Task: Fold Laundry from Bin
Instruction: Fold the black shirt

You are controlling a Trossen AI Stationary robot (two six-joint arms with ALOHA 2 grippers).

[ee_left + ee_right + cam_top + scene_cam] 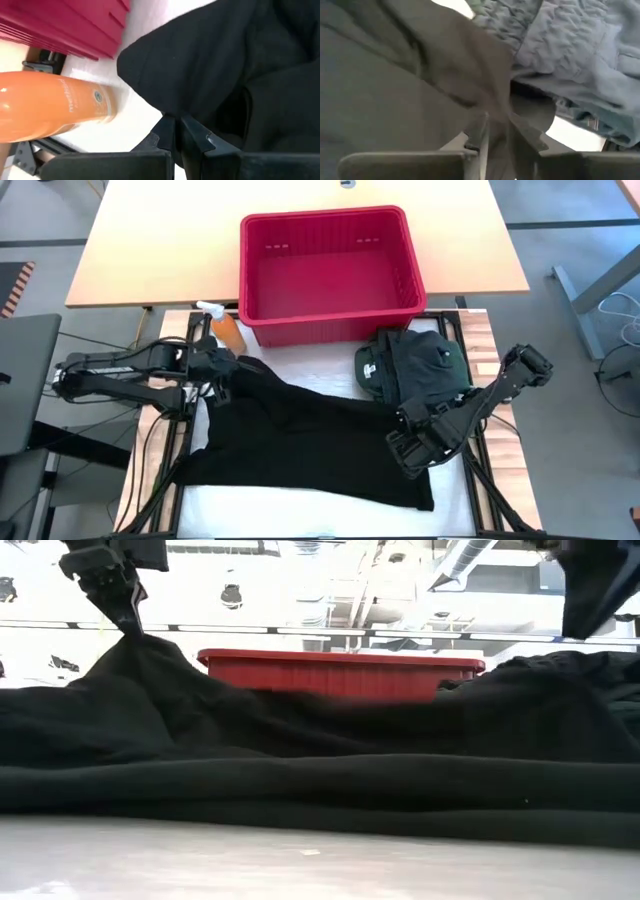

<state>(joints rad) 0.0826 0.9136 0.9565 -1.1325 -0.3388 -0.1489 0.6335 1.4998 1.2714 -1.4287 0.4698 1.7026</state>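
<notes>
- Red bin at table's far side, standing empty as far as the high view shows.
- Black garment spread across the white work surface between the arms; folded dark green pile just beside the bin's near right corner, touching the black cloth's right edge.
- Left gripper at the garment's far-left corner, close to the orange spray bottle; fingers nearly closed, pinching a fold of black cloth, corner lifted into a peak in the low view.
- Right gripper at the garment's right side, near the green pile; fingers drawn in on a ridge of cloth running between them.
- Handling, judged: light, limp, no stiffness; sags and wrinkles wherever unsupported, likely to drag along the surface rather than slide clean.
- Best hold, judged: corners or hem edges, one layer pinched deep, both sides tensioned evenly to keep the fold line straight.
- Risk: catching a second layer, or brushing the bottle.
</notes>
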